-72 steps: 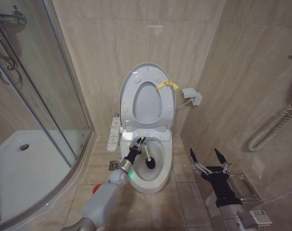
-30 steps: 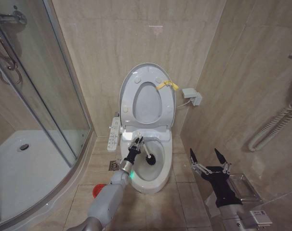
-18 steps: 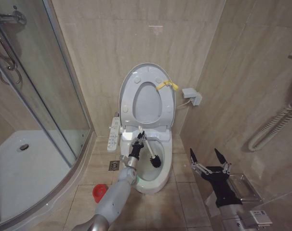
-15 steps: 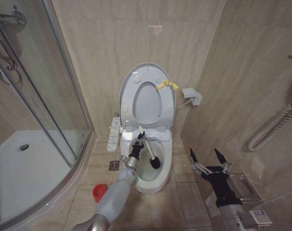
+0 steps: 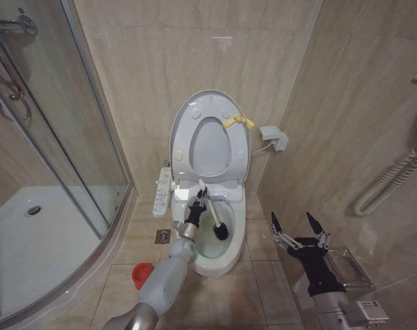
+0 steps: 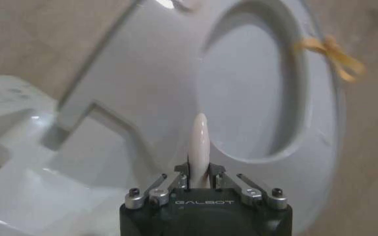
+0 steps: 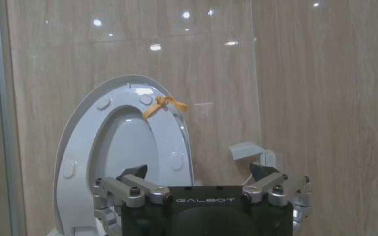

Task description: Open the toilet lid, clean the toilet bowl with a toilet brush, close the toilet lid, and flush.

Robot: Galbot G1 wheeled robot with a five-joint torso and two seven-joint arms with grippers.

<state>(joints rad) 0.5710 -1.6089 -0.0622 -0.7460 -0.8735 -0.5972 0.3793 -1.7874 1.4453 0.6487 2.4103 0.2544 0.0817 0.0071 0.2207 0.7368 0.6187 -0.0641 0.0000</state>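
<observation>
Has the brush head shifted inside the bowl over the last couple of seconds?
Yes. The toilet brush head, held by the left claw, has moved toward the right side of the toilet bowl, away from its centre.

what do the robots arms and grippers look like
The left arm is a smooth light-grey tube with a green light ring at the wrist, ending in a black left gripper. The right gripper has a black body lettered GALBOT in white, silver metal linkages with screws, and two dark pointed fingers.
</observation>
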